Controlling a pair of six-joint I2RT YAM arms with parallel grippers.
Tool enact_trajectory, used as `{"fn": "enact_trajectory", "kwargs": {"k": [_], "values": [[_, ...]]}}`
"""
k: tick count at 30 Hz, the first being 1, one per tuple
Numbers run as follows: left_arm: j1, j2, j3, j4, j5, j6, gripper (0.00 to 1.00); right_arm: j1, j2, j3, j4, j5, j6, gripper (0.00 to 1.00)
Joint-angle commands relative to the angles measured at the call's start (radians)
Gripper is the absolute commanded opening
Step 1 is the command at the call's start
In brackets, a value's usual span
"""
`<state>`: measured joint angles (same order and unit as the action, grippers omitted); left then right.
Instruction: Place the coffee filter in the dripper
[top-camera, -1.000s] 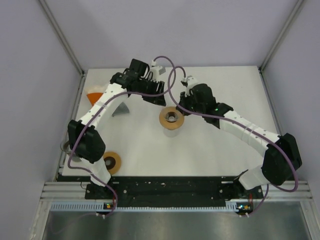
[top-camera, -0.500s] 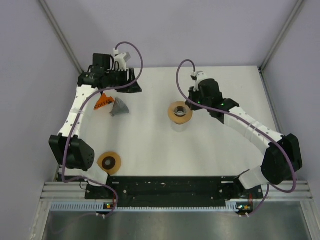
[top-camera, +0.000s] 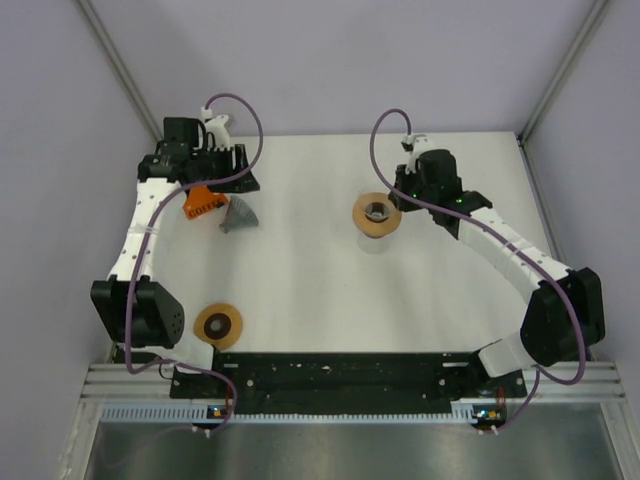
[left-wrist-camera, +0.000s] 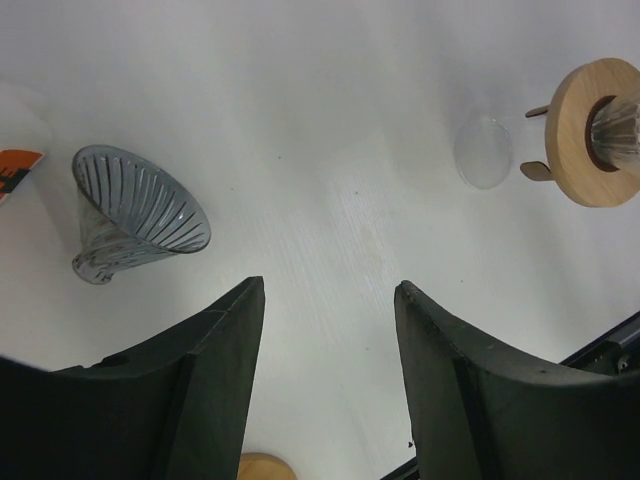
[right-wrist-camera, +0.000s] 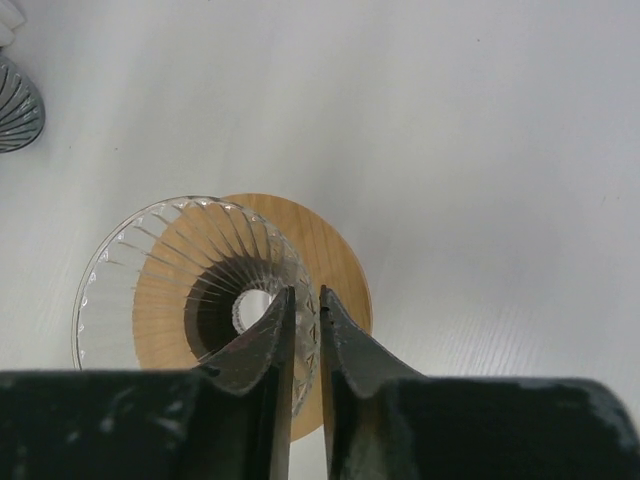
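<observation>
The glass dripper with a wooden collar hangs a little above the table, right of centre. My right gripper is shut on its glass rim, one finger inside and one outside; the dripper looks empty. A grey ribbed cone lies on its side at the far left, next to an orange packet. My left gripper is open and empty just behind them. In the left wrist view the cone lies to the left and the dripper far right.
A second wooden ring lies near the left arm's base. Grey walls close the table on the left, back and right. The black base rail runs along the near edge.
My left arm has swung from the centre back to the far left corner, open. My right gripper has carried the dripper to the right and a little farther away.
</observation>
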<state>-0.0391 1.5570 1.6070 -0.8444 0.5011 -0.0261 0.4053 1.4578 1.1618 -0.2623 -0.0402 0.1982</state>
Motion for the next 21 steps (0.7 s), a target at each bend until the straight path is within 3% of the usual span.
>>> {"fn": "enact_trajectory", "kwargs": {"k": [1, 4, 9, 16, 21], "values": [[0.027, -0.029, 0.014, 0.028, -0.073, 0.048, 0.61, -0.008, 0.041, 0.01, -0.144, -0.013, -0.068, 0.19], [0.031, 0.0, 0.059, 0.027, -0.146, 0.057, 0.61, -0.006, 0.023, 0.045, -0.166, -0.03, -0.075, 0.35], [0.031, 0.081, 0.122, 0.094, -0.352, -0.038, 0.61, -0.008, 0.0, 0.14, -0.212, -0.041, -0.109, 0.49], [0.033, 0.273, 0.295, 0.096, -0.489, -0.04, 0.6, -0.008, -0.037, 0.206, -0.232, -0.087, -0.131, 0.55], [0.065, 0.279, 0.275, 0.128, -0.588, -0.106, 0.62, -0.008, -0.04, 0.234, -0.249, -0.092, -0.135, 0.55]]}}
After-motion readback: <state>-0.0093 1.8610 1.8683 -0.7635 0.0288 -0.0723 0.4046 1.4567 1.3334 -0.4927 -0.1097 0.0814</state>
